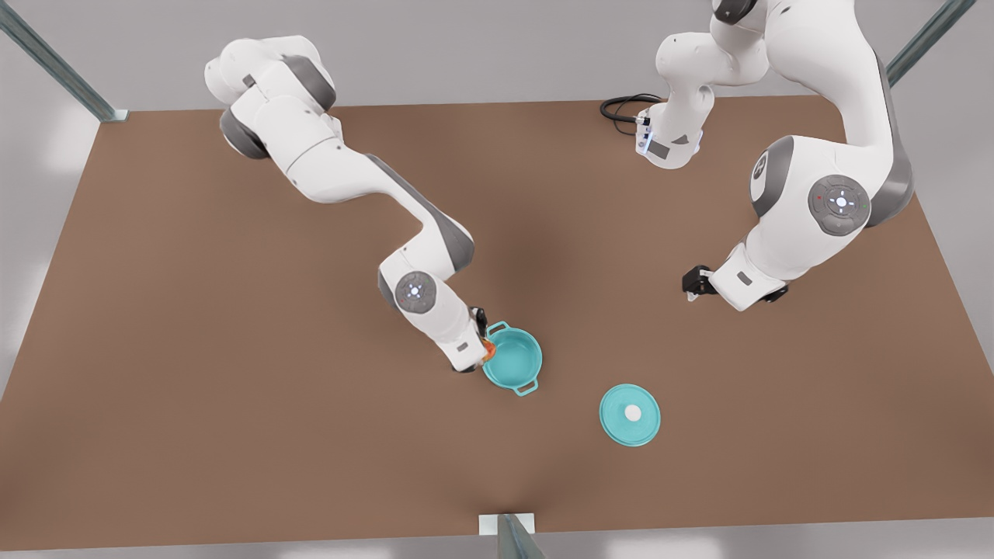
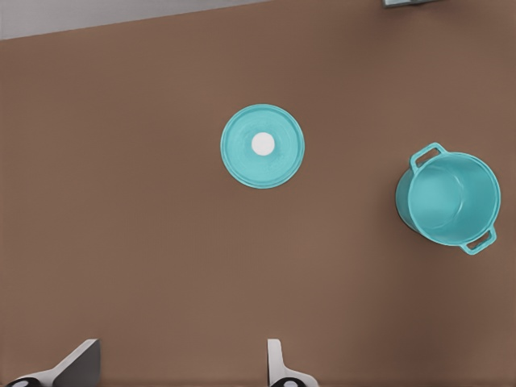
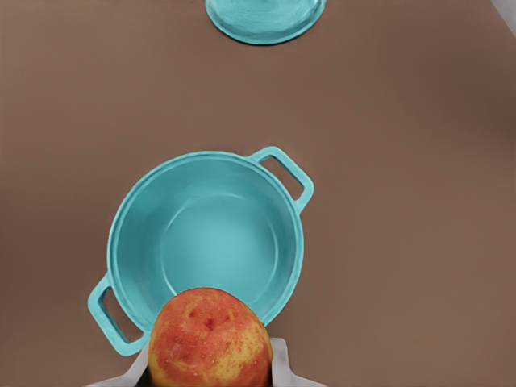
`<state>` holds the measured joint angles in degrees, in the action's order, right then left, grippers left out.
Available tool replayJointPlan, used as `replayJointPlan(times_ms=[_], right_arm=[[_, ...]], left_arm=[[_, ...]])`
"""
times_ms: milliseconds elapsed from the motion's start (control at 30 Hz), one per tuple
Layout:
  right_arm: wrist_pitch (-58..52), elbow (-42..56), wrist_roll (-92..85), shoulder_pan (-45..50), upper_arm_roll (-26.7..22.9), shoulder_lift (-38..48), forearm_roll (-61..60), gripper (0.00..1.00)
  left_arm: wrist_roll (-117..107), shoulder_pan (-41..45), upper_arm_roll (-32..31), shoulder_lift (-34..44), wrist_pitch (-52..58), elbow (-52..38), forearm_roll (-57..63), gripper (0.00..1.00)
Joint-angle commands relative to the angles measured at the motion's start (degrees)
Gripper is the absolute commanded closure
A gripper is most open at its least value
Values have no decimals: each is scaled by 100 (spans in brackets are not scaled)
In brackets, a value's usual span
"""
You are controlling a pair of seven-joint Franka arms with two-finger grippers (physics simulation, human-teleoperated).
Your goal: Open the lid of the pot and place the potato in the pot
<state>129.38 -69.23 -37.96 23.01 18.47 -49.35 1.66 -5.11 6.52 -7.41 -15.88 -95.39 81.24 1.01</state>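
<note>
The teal pot point(image 1: 512, 359) point(image 2: 448, 199) point(image 3: 208, 242) stands uncovered on the brown table, its inside bare. Its lid point(image 1: 630, 414) point(image 2: 263, 146) point(image 3: 264, 18), a flat teal disc with a white knob, lies flat on the table to the front view's right of the pot. My right gripper point(image 1: 483, 345) point(image 3: 210, 367) is shut on the potato point(image 1: 488, 349) point(image 3: 210, 339), an orange-red lump with yellow patches, held just above the pot's rim on the front view's left side. Farther to the front view's right, my left gripper point(image 1: 693, 283) point(image 2: 179, 371) waits open and holds nothing.
The brown table point(image 1: 233, 388) spreads wide around the pot and lid. A black cable point(image 1: 621, 109) loops near the far edge by one arm's base. A metal post point(image 1: 509, 536) stands at the middle of the near edge.
</note>
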Motion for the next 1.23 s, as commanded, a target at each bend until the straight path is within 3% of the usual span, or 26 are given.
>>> replayJointPlan(times_ms=[0,467,500,533,700,800,867,933,1000,1200], right_arm=[[720,121,1194,142,-1,-180,72,63],[1115,578,1511,485,-142,-892,72,62],[1115,578,1519,485,-142,-892,72,40],[1115,578,1511,476,-159,-883,80,0],[1036,560,1467,380,-317,-533,54,0],[-2187,516,1511,-1430,-810,1006,-51,0],[-3428,305,1476,-2854,-976,1261,-34,0],[-3481,-897,1528,-3479,-1143,1840,-16,0],[-3481,-1857,2301,-3224,-1311,2210,282,0],[-3464,-1892,2354,-2995,-1320,2166,282,0]], left_arm=[[37,-1,-6,6,2,-3,4,0],[37,-1,3,-3,2,-3,4,0],[37,-1,3,-3,2,-3,4,0],[37,-1,3,-11,2,-3,4,0],[45,-1,3,-11,2,-3,4,0],[37,-1,3,-11,2,-3,4,0],[37,-1,3,-11,2,-3,4,0],[37,-10,3,-11,2,-3,4,0],[37,-10,3,-20,2,-3,4,0],[160,-265,126,-29,-200,-3,-48,0]])
